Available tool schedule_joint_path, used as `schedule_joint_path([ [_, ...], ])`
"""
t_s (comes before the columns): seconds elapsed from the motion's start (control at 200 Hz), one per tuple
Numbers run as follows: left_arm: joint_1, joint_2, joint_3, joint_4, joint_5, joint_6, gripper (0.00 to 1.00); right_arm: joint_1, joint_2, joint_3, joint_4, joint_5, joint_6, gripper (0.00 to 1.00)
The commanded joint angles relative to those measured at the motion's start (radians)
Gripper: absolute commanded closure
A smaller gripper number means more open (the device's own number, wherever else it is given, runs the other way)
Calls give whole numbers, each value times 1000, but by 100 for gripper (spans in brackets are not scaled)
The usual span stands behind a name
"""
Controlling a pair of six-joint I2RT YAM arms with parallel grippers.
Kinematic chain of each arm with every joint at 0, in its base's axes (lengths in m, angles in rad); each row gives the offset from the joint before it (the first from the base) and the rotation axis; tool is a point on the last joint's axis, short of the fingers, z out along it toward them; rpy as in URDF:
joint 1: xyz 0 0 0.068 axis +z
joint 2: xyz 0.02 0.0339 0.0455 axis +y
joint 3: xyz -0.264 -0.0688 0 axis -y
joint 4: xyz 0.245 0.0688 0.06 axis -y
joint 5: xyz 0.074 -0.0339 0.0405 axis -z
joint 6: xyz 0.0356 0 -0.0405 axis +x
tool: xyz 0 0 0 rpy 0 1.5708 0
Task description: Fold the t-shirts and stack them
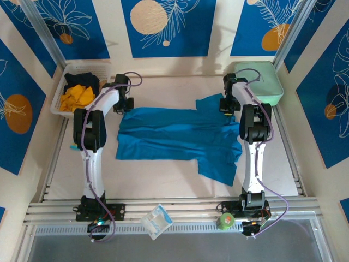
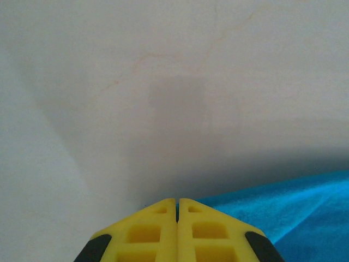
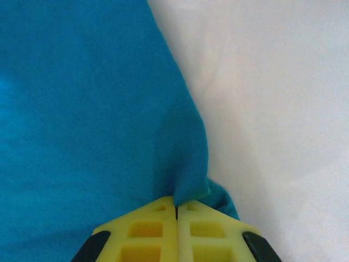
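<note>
A teal-blue t-shirt (image 1: 174, 136) lies spread across the middle of the table, one sleeve toward the near right. My left gripper (image 1: 126, 105) is at its far-left corner. In the left wrist view its yellow fingers (image 2: 177, 201) are pressed together, with the teal cloth (image 2: 294, 210) reaching their tips from the right. My right gripper (image 1: 226, 107) is at the shirt's far-right sleeve. In the right wrist view it (image 3: 176, 203) is shut on a raised fold of the teal cloth (image 3: 82, 109). An orange-yellow t-shirt (image 1: 76, 98) and a black one (image 1: 82, 81) lie crumpled in the basket.
A white basket (image 1: 59, 93) stands at the far left. At the far right sits a mint-green square case (image 1: 262, 82). A clear plastic packet (image 1: 156, 221) and a small green object (image 1: 226, 221) rest on the near rail between the arm bases.
</note>
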Motion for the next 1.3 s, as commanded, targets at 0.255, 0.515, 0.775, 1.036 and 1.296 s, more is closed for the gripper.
schedule_joint_path([
  [0.255,-4,-85,-56,17,-22,2,100,124,-327,-336,47,-54,198,100],
  [0.515,-5,-82,-75,27,-24,8,100,202,-348,-440,50,-55,283,74],
  [0.775,-5,-84,-99,40,-23,7,100,182,-433,-378,-39,19,282,53],
  [1.036,-5,-98,-109,45,-13,2,100,44,-386,-285,-37,16,249,55],
  [1.296,-4,-125,-122,41,-18,4,100,-12,-154,-105,-54,45,230,58],
])
